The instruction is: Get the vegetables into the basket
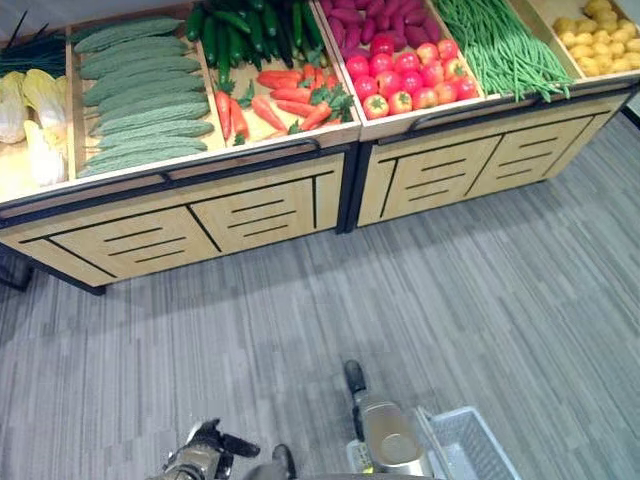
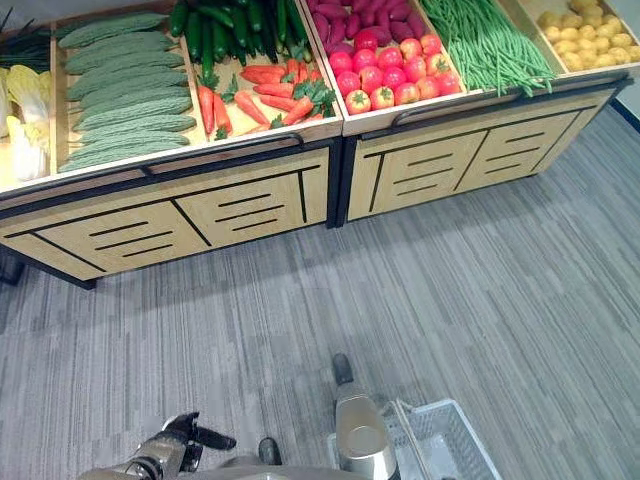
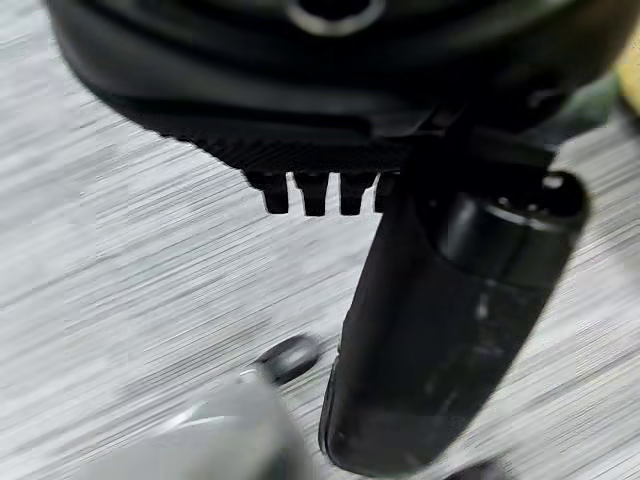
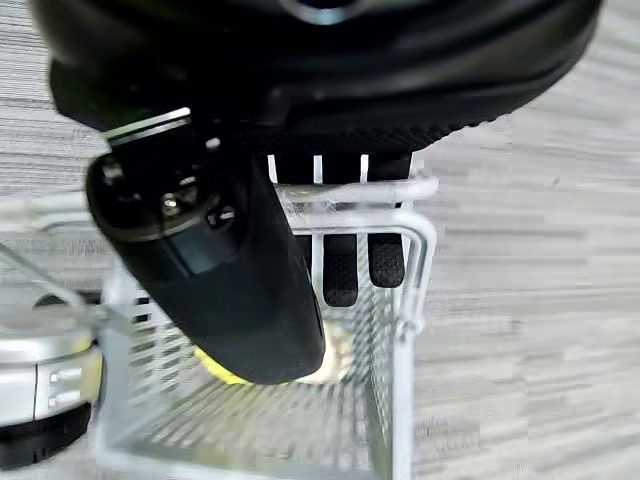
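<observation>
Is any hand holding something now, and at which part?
The right hand holds the basket by its handle; the left hand holds nothing.

Two produce stands (image 1: pixel 250 215) stood side by side behind an open stretch of floor (image 1: pixel 450 300). On the left stand, from left to right: cabbages (image 1: pixel 35 110), bitter gourds (image 1: pixel 135 90), then carrots (image 1: pixel 280 100) with cucumbers (image 1: pixel 245 30) behind them. On the right stand: tomatoes (image 1: pixel 410 75) in front of sweet potatoes (image 1: pixel 370 20), then green beans (image 1: pixel 500 45), then potatoes (image 1: pixel 600 40) at far right. A basket (image 1: pixel 470 445) sat near the robot, right of centre; in the right wrist view something lay in its bottom (image 4: pixel 300 375), under the right hand (image 4: pixel 250 260). The left hand (image 1: pixel 205 450) was low at left, over the floor.
</observation>
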You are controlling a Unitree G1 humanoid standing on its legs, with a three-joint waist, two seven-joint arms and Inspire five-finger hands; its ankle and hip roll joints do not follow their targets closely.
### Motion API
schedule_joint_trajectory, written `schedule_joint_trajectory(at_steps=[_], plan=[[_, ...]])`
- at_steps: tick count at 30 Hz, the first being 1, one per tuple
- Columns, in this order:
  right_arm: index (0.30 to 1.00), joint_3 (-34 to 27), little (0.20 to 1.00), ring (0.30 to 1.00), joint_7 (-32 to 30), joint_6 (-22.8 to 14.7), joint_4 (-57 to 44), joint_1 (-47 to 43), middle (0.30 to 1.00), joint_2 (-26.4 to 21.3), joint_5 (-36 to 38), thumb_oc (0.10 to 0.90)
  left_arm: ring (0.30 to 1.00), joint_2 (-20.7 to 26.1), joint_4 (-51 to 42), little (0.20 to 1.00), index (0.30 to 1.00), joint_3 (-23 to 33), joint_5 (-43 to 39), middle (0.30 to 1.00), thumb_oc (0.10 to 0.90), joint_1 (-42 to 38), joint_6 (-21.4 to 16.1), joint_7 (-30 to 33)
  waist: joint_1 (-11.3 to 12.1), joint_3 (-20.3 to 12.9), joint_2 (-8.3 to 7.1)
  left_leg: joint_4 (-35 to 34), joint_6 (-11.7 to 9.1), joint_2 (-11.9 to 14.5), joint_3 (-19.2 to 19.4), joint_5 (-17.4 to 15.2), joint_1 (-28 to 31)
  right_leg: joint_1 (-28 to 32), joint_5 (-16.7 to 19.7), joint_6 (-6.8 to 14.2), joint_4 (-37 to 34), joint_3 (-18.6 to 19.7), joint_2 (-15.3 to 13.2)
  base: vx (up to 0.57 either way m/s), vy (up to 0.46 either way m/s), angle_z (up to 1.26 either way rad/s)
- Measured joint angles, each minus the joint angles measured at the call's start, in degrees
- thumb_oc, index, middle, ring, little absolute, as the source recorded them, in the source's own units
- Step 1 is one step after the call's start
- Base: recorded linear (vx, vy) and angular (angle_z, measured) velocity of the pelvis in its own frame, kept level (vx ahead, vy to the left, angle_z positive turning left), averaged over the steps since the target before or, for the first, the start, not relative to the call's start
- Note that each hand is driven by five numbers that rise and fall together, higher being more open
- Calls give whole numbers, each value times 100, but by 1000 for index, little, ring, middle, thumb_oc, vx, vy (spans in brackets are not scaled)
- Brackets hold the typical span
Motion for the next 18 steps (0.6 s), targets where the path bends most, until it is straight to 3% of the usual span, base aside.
schedule_joint_trajectory(at_steps=[3, 9, 12, 14, 16, 18], plan=[[300, 4, 300, 300, -24, 3, -40, -171, 300, -121, -3, 400, 1000, -4, -36, 1000, 1000, -24, -20, 1000, 900, -9, 0, -37, 14, -34, 52, 32, -252, 138, -103, 254, 5, 0, -202, -190, 270, -239, 56, 165, -157, 32], [300, 27, 300, 300, -44, 22, -41, -427, 300, -389, -103, 400, 1000, -131, -29, 1000, 1000, -19, -37, 1000, 900, 36, -1, -79, 89, -176, 274, 332, -535, 229, -175, 474, -36, 313, -517, -173, 63, -429, 157, 184, -177, 13], [300, 27, 300, 300, -40, 81, 10, -351, 300, -384, -109, 400, 1000, -128, -43, 1000, 1000, 32, -141, 1000, 900, 57, -30, -73, 201, -186, 276, 1034, -651, 238, -348, 539, -149, 699, -539, -216, -254, -321, 209, 209, -166, -8], [300, 47, 300, 300, -90, 82, 51, -267, 300, -447, -107, 400, 1000, -146, -24, 1000, 1000, 42, -150, 1000, 900, 54, -36, -75, 174, -287, 284, 1507, -818, 231, -405, 752, -296, 862, -451, -421, -325, -226, 210, 217, -80, -26], [300, 127, 300, 300, -124, 82, 56, -231, 300, -480, -106, 400, 1000, -197, -19, 1000, 1000, 42, -150, 1000, 900, 46, -28, -80, 159, -314, 212, 1714, -825, 263, -205, 867, -361, 1005, -478, -563, -396, -173, 187, 214, 1, -15], [300, 125, 300, 300, -125, 82, 82, -169, 300, -489, -87, 400, 1000, -231, -26, 1000, 1000, 32, -149, 1000, 900, 48, -34, -85, 199, -376, 105, 1339, -830, 267, 119, 804, -396, 1210, -511, -698, -698, -134, 159, 178, 22, 15]])
